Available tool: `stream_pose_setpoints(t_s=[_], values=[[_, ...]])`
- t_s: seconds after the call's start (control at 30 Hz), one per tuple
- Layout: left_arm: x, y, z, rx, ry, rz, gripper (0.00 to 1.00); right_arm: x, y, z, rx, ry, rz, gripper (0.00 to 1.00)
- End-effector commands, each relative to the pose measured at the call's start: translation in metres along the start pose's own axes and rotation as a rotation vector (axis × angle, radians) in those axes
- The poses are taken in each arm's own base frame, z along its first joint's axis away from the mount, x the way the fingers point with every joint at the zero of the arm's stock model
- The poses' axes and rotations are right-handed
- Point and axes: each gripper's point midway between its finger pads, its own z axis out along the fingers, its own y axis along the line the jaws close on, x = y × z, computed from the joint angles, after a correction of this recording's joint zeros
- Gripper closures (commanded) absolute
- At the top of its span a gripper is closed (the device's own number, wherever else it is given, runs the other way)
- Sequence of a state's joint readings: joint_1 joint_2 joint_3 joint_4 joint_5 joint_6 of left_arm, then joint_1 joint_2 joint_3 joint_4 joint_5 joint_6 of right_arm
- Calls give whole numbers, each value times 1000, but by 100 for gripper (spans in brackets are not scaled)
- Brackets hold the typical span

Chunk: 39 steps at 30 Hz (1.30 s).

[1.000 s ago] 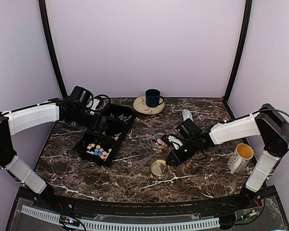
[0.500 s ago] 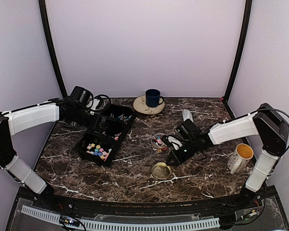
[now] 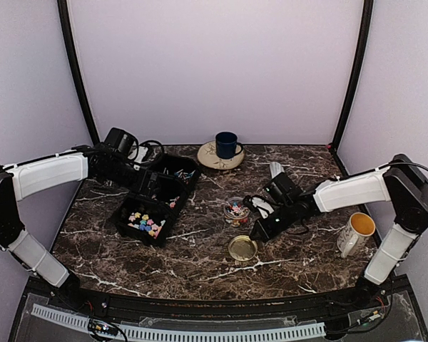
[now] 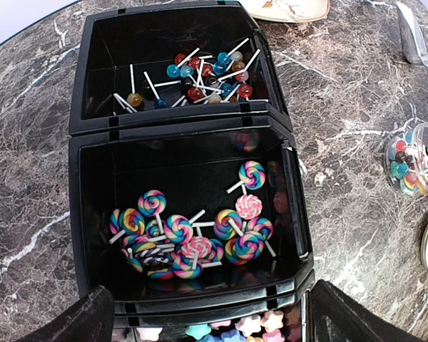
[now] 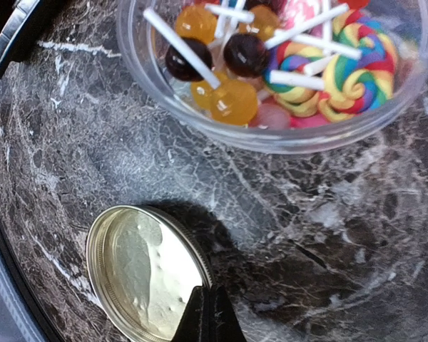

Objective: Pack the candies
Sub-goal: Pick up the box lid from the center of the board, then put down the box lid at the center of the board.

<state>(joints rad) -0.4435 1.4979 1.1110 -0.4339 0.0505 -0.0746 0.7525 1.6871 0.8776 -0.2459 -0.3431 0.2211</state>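
The candies lie in a black three-part tray: ball lollipops at the far end, swirl lollipops in the middle, pastel stars nearest. My left gripper hovers open over the tray, its fingers wide apart at either side. More candies fill a small clear jar, which stands at mid-table. My right gripper is shut on the rim of the gold lid, just in front of the jar. The lid faces inside up.
A blue mug stands on a patterned plate at the back. A white mug with a yellow inside stands at the right, near the right arm. A silvery tool lies behind the jar.
My right gripper has pinched shut on the lid's rim and the lid has shifted slightly to the right. The left arm has not moved.
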Motion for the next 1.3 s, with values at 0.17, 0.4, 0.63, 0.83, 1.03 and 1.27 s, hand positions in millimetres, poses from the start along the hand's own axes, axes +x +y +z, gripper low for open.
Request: stream_pose_setpoints(t_s=[0.17,0.4,0.63,0.83,1.03,1.27], values=[[2,-3,1,10,6,-5,1,-39,-35,-66,340,-155,-84,100],[2,-4,2,14,8,-7,1,-40,-74,-100,626,-157,-78,100],[2,-4,3,18,9,-8,1,-29,-100,-119,854,-75,-84,100],[2,-5,2,23,7,-8,1,-26,-114,-142,1062,3,-125,100],[0,-6,-1,28,0,-10,1,-13,-132,-155,1308,160,-219,100],[-2,-6,-3,30,-9,-9,1,-15,-130,-158,1460,208,-295,100]])
